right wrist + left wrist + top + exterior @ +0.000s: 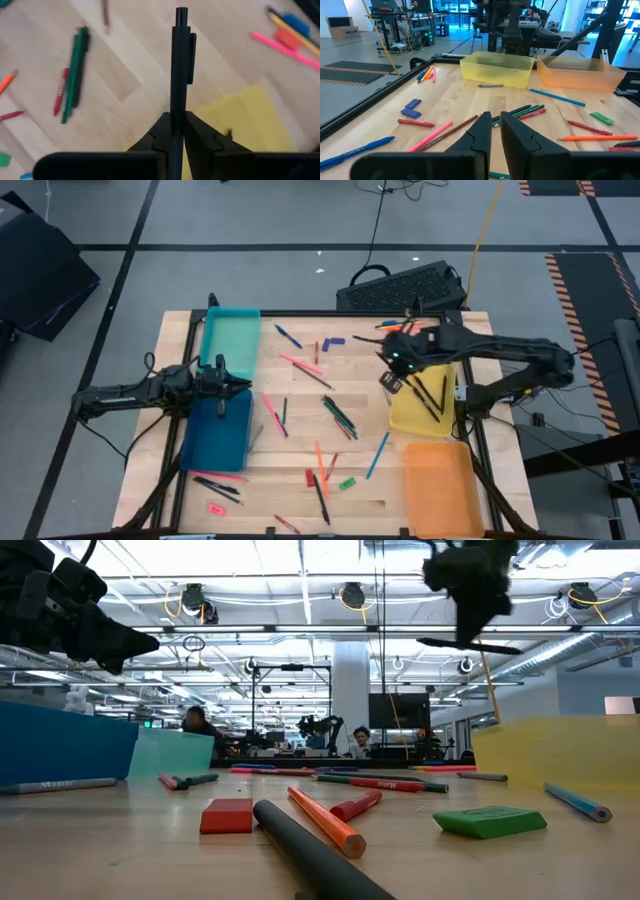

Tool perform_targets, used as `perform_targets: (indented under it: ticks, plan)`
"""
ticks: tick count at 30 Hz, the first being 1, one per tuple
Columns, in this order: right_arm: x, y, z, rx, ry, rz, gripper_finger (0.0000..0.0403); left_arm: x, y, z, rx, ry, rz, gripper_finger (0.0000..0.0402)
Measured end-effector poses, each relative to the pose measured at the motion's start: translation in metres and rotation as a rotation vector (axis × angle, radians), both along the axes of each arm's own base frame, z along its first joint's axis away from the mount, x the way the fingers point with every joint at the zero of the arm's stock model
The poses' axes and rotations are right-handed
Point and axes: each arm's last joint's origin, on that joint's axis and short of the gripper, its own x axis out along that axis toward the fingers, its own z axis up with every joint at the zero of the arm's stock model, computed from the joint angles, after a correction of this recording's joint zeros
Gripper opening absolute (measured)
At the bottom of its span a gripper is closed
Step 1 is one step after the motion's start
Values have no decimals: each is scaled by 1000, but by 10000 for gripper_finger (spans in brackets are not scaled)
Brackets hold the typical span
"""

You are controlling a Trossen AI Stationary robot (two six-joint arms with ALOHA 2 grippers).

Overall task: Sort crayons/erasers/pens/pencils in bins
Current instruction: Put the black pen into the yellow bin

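Right claw clamped on a black pen, raised over the near edge of the yellow bin.

Pen pinched between both fingers, sticking straight out ahead of the claw, clip to one side; yellow bin directly beneath and a little beyond, already holding a few dark sticks. Orange bin just past the yellow one, away from the claw toward the counter corner. Loose green pens and a red one off to the claw's side on the bare wood. Left claw idle above the seam between teal bin and dark blue bin, fingers close together with a narrow gap, gripping nothing.
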Motion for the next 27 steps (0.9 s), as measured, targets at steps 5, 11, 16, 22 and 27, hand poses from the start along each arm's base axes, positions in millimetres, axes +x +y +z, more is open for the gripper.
perform_targets:
  ticks: [5, 11, 16, 22, 27]
  plan:
    - [-36, 6, -27, 54, 36, -157, 28, 0, 0, 0, 0, 0, 0, 44]
    - [-66, 9, -71, 102, 154, -324, 28, 0, 0, 0, 0, 0, 0, 44]
    - [-75, 10, -105, 135, 243, -373, 33, 0, 0, 0, 0, 0, 0, 44]
    - [-74, 10, -118, 131, 275, -341, 75, 0, 0, 0, 0, 0, 0, 44]
    - [-66, 9, -106, 122, 237, -291, 119, 0, 0, 0, 0, 0, 0, 44]
